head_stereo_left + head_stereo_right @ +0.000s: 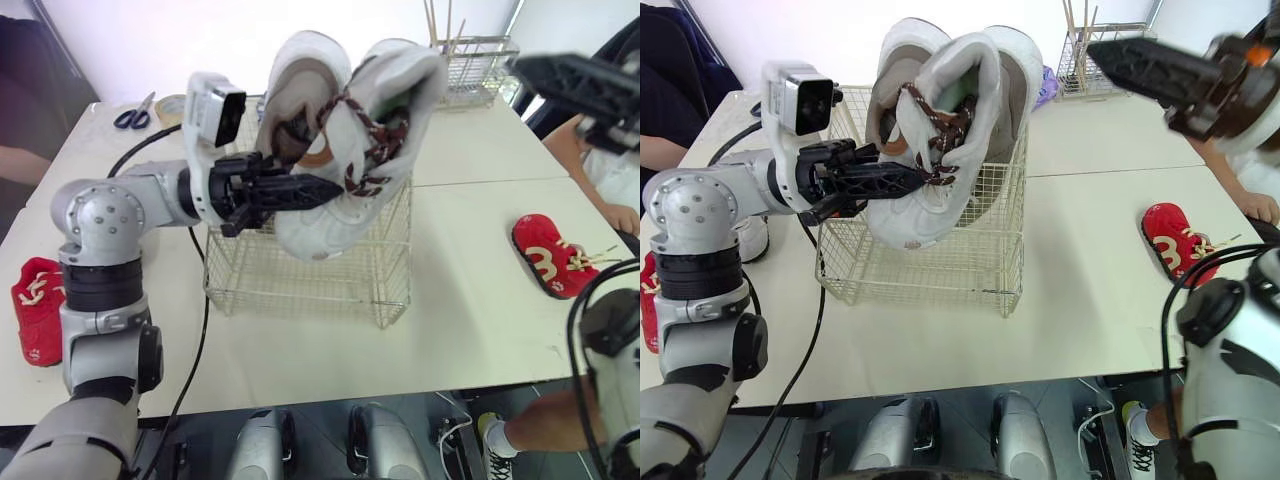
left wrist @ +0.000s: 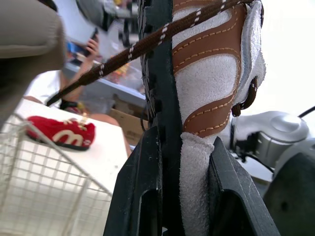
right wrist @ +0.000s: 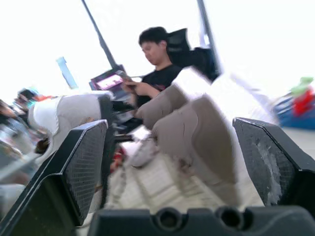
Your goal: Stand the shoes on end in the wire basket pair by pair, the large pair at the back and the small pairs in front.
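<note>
Two large white shoes (image 1: 345, 130) stand on end, side by side, in the wire basket (image 1: 300, 285) at mid-table. My left gripper (image 1: 322, 187) reaches in from the left and is shut on the brown-striped white upper (image 2: 206, 98) of a third white shoe with brown laces, held up in front of them. My right gripper (image 1: 1118, 55) hovers high at the right of the basket, open, with nothing between its fingers (image 3: 83, 162). One small red shoe (image 1: 548, 255) lies on the table at the right. Another red shoe (image 1: 36, 308) lies at the left edge.
Scissors (image 1: 133, 115) and a tape roll (image 1: 170, 108) lie at the back left. A second wire rack (image 1: 478, 65) holding sticks stands at the back right. A person's arm (image 1: 590, 165) rests at the right edge, and another person's arm (image 1: 20, 160) at the left.
</note>
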